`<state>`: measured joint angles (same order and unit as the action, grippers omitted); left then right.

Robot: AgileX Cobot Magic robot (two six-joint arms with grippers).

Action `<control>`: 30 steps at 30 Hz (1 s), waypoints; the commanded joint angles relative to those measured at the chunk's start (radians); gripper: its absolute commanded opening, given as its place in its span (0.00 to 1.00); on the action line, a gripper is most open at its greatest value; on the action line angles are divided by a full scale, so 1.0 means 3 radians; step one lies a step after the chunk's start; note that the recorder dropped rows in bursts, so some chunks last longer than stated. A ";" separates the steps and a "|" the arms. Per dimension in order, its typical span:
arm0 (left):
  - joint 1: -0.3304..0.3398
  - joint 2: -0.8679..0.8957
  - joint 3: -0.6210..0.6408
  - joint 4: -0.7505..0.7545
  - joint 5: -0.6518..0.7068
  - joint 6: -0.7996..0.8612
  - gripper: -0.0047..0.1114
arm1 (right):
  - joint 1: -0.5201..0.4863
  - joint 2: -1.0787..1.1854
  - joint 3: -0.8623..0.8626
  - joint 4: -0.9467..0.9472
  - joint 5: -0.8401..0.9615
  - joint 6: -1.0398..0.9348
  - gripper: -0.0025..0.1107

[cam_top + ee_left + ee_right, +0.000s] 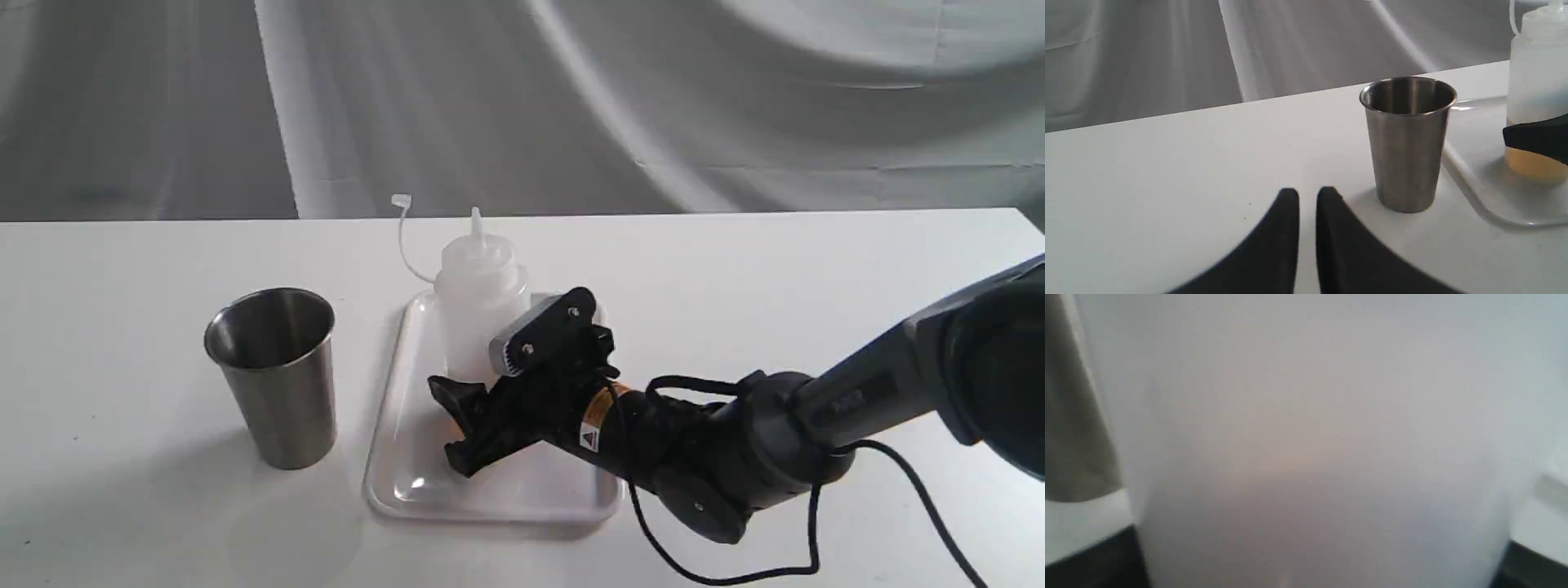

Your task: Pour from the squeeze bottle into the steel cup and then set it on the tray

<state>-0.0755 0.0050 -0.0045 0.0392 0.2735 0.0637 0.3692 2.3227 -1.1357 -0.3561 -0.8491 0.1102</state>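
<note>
The squeeze bottle (478, 286) stands upright on the white tray (408, 482), with a little orange-yellow liquid at its base and its cap strap hanging open. My right gripper (451, 425) reaches in from the right and is shut on the bottle's lower body; one of its fingers (1535, 136) crosses the bottle (1535, 77) in the left wrist view. The bottle (1306, 437) fills the right wrist view between both fingers. The steel cup (273, 376) stands upright on the table left of the tray. My left gripper (1307, 195) is raised above the table, well back from the cup (1406, 143), shut and holding nothing.
The white table's back edge meets a grey draped cloth backdrop. The right arm's black cable (816, 531) trails over the table at the front right. The tray rim (1478, 188) lies just beside the cup.
</note>
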 commanded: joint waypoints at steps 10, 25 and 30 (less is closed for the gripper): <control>-0.0020 -0.0017 0.0015 0.0005 -0.0026 -0.0010 0.11 | 0.0004 -0.0035 -0.0004 0.0004 -0.0207 -0.0028 0.02; -0.0020 -0.0017 0.0015 0.0005 -0.0026 -0.0010 0.11 | 0.0004 0.0075 -0.0004 0.0030 -0.0218 -0.0028 0.02; -0.0020 -0.0017 0.0015 0.0005 -0.0026 -0.0010 0.11 | 0.0004 0.0104 -0.0004 0.0014 -0.0215 -0.0019 0.08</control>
<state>-0.0755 0.0050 -0.0045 0.0411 0.2735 0.0637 0.3692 2.3499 -1.1357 -0.3501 -0.9073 0.1071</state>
